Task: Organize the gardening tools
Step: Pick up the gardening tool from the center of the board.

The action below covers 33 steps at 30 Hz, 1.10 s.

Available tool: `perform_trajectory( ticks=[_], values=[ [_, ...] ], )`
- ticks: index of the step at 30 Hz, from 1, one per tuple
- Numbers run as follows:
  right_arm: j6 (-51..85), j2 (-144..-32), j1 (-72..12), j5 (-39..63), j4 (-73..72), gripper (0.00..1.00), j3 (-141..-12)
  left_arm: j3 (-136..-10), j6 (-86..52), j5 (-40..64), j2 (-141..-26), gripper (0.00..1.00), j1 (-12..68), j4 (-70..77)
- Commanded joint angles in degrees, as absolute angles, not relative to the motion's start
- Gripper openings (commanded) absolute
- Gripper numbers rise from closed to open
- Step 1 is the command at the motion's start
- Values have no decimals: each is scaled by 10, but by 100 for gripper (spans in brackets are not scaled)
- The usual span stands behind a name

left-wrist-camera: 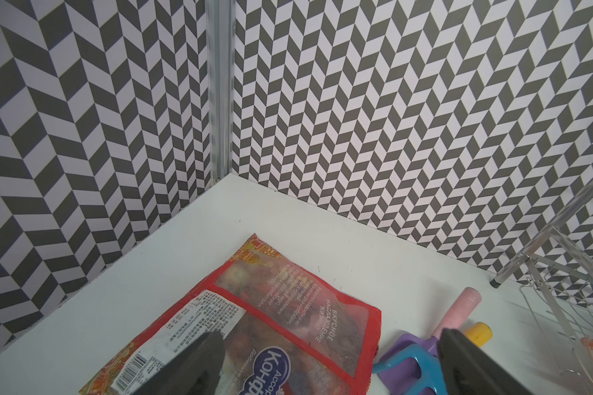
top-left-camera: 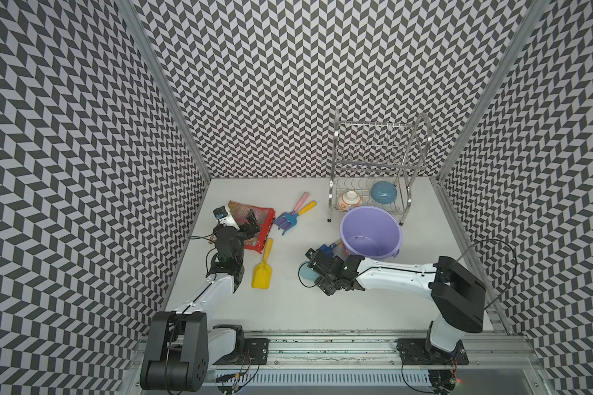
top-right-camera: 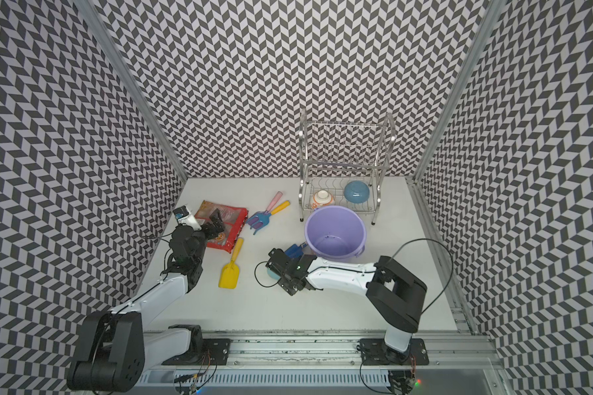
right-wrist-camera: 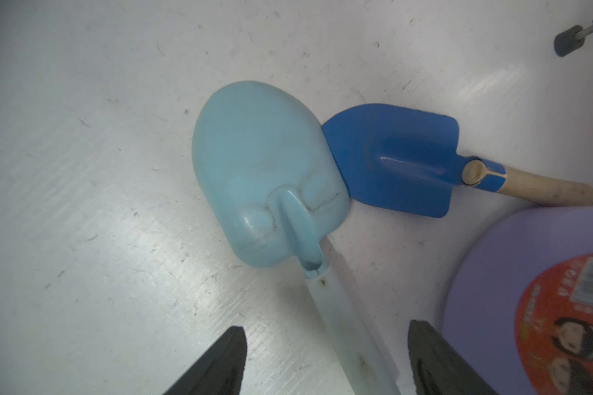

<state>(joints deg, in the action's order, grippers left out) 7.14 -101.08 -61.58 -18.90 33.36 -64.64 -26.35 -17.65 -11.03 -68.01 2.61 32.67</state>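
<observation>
My right gripper is open low over the table. The pale blue shovel lies face down, and its handle runs between the two fingers with a gap on each side. The dark blue trowel, with a wooden handle, touches the shovel's blade. The yellow spade lies left of the middle, its handle near the red snack packet. The blue yellow-handled rake lies across the purple pink-handled fork further back. My left gripper hangs open above the red snack packet.
The lavender bucket stands upright just behind my right gripper, close to the trowel's handle. Behind it is a metal dish rack holding a blue bowl and a white bowl. Patterned walls close in three sides.
</observation>
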Motion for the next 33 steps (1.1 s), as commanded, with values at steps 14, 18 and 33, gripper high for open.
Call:
perform_trajectory(
  ticks=[14,18,33],
  values=[
    [64,-1065,-601,-182,327,62,-659,-263,-168,-124,-674,100,26,326],
    [61,-1072,-586,-175,317,57,-662,-264,-168,-125,-675,100,25,325],
    [36,-1107,-582,-98,297,38,-696,-267,-171,-129,-676,100,25,315]
  ],
)
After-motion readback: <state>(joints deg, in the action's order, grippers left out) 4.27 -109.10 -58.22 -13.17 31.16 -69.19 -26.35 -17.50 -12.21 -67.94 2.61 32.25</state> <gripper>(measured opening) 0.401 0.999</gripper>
